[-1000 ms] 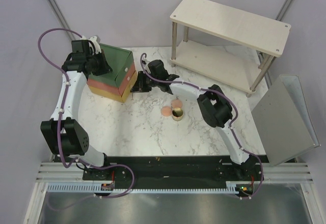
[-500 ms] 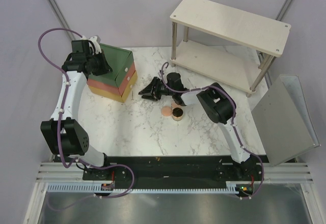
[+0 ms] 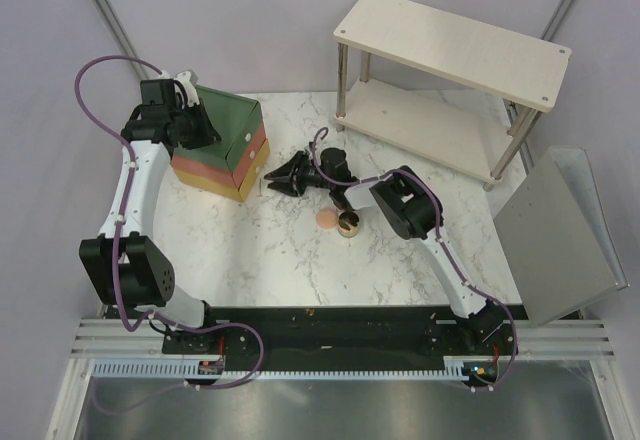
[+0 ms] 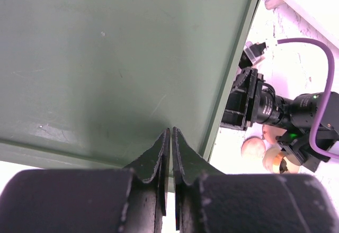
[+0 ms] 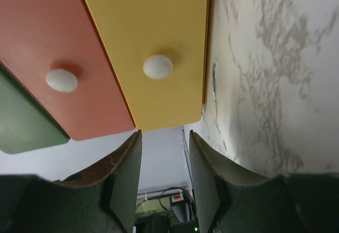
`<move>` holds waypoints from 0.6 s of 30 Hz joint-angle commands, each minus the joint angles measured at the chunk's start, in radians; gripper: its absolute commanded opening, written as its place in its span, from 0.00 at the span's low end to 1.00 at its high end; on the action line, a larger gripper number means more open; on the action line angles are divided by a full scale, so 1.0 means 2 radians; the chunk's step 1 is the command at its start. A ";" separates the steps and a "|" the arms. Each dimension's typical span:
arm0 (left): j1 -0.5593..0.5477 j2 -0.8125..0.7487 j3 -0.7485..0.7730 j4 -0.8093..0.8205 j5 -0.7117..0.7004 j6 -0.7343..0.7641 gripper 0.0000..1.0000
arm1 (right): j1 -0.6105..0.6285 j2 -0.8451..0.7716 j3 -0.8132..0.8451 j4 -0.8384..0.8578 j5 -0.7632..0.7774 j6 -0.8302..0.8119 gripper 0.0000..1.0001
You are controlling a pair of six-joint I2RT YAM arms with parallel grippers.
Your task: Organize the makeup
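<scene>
Left gripper (image 4: pixel 170 137) hangs over the flat green top of the drawer box (image 3: pixel 228 120), fingers all but pressed together, only a thin slit between the tips and nothing in it. Right gripper (image 5: pixel 164 135) lies low over the marble table (image 3: pixel 260 255), facing the box front; its fingers are spread and empty, aimed just beneath the yellow drawer (image 5: pixel 153 16) and its white knob (image 5: pixel 158 66). The orange drawer (image 5: pixel 42 37) sits next to it with a like knob (image 5: pixel 61 80), and the corner of a green drawer (image 5: pixel 21 124) shows beyond. Of the makeup, a pink disc (image 3: pixel 327 219) and the round gold pot (image 3: pixel 349 225) rest on the marble side by side, just beside the right arm and apart from the box. A second pink disc (image 4: pixel 269 133) shows from the left wrist (partly behind the arm).
</scene>
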 commanded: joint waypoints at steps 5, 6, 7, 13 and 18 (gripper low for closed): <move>0.002 -0.005 -0.019 -0.045 -0.007 0.016 0.12 | 0.008 0.040 0.066 -0.012 0.035 0.023 0.47; 0.001 -0.006 -0.019 -0.045 -0.007 0.016 0.13 | 0.008 0.041 0.067 -0.012 0.040 0.025 0.47; 0.002 -0.006 -0.019 -0.045 -0.007 0.016 0.13 | 0.009 0.045 0.070 -0.013 0.043 0.027 0.47; 0.002 -0.010 -0.024 -0.045 -0.011 0.018 0.13 | 0.011 0.059 0.089 -0.033 0.055 0.032 0.46; 0.002 -0.010 -0.024 -0.048 -0.011 0.018 0.13 | 0.012 0.075 0.112 -0.042 0.063 0.042 0.46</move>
